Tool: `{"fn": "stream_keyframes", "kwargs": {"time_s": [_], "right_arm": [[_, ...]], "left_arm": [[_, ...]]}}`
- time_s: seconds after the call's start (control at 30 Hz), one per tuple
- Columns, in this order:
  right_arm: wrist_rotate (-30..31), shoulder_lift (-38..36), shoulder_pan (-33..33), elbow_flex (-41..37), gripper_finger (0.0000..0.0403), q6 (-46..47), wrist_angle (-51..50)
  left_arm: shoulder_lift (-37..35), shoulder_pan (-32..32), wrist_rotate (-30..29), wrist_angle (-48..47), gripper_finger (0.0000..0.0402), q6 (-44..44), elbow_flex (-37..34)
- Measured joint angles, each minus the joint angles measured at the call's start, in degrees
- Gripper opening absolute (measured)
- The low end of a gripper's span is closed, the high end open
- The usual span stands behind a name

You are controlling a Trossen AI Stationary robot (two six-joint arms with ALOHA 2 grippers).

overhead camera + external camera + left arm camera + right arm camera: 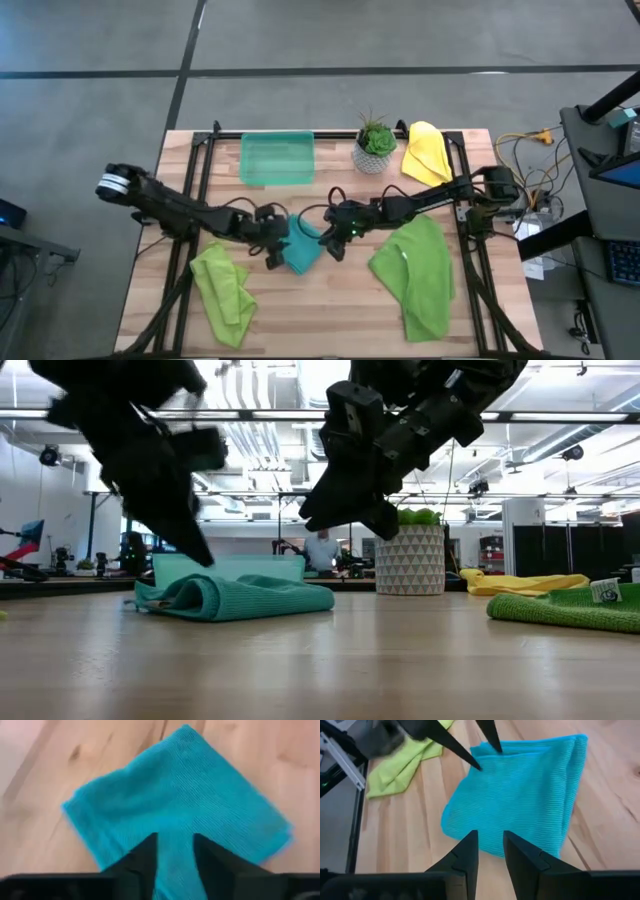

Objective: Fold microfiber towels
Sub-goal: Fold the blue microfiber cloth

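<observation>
Teal towel [303,254] folded on table centre; both tools above it, parted.

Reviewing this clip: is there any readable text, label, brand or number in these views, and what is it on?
No text can be read in any view.
White tag on the lime green towel: there is print on it, but too small to read.
Teal towel, plant pot, green tray: no markings visible.
</observation>
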Motion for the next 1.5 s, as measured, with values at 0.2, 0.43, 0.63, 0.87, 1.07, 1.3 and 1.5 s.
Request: {"fn": "stream_keyframes", "kwargs": {"time_s": [0.2,0.43,0.63,0.87,1.07,1.3,1.5], "right_arm": [[0.6,0.0,1.4,0.0,0.0086,2.6,-0.1],[0.6,0.0,3.8,0.0,0.0086,4.1,-1.9],[0.6,0.0,5.2,0.0,0.0086,5.5,-5.0],[0.8,0.0,6.5,0.0,0.0086,5.9,-5.0],[2.3,0.0,7.0,0.0,0.0086,5.7,-4.8],[2.2,-0.5,7.1,0.0,0.0086,5.0,-5.7],[2.4,-1.0,7.4,-0.3,0.0086,2.5,-8.5]], "left_arm": [[8.4,4.8,3.8,-0.9,0.0010,1.9,1.8],[9.4,5.8,7.2,-1.8,0.0002,-17.0,2.2],[9.5,5.2,12.1,10.7,0.0003,-28.7,1.6],[2.1,5.4,9.1,7.5,0.0001,-29.0,2.4],[1.6,4.5,8.9,-6.7,0.0000,-28.6,2.1],[10.4,2.1,11.6,2.9,0.0000,-31.3,2.9],[13.8,-0.4,13.4,5.9,0.0000,-32.2,7.3]]}}
